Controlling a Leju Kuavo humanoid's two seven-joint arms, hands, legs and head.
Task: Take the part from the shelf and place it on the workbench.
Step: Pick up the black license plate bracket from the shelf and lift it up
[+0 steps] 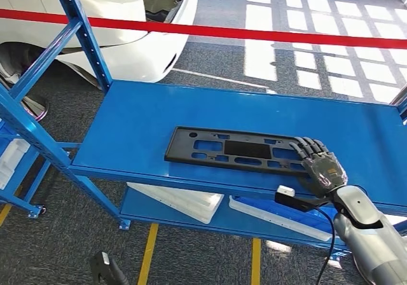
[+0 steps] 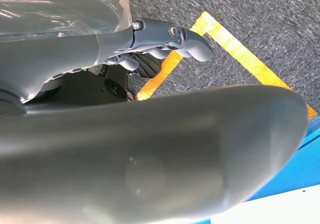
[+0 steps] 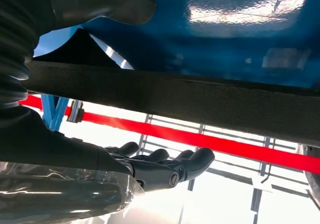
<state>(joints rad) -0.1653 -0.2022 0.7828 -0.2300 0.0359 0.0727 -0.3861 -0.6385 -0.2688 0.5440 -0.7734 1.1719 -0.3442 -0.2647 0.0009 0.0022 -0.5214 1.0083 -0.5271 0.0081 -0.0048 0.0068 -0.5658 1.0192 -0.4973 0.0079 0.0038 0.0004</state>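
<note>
Reaching for the black part (image 1: pixel 235 149) on the blue shelf (image 1: pixel 134 126), the right hand (image 1: pixel 319 164) lies over its right end, fingers (image 3: pixel 166 164) straight and close together, not gripping yet. Next it must close and lift. From the right wrist, the part's edge shows close up. The left hand (image 2: pixel 166 41) hangs over the floor, fingers loosely curled, holding nothing.

My right hand (image 1: pixel 320 168) covers the part's (image 1: pixel 230 148) right end; I am not gripping it yet.

white car body (image 1: pixel 120 37) behind | red barrier tape (image 1: pixel 249 32); white foam trays (image 1: pixel 182 202); yellow floor lines (image 1: pixel 149 253)
</note>
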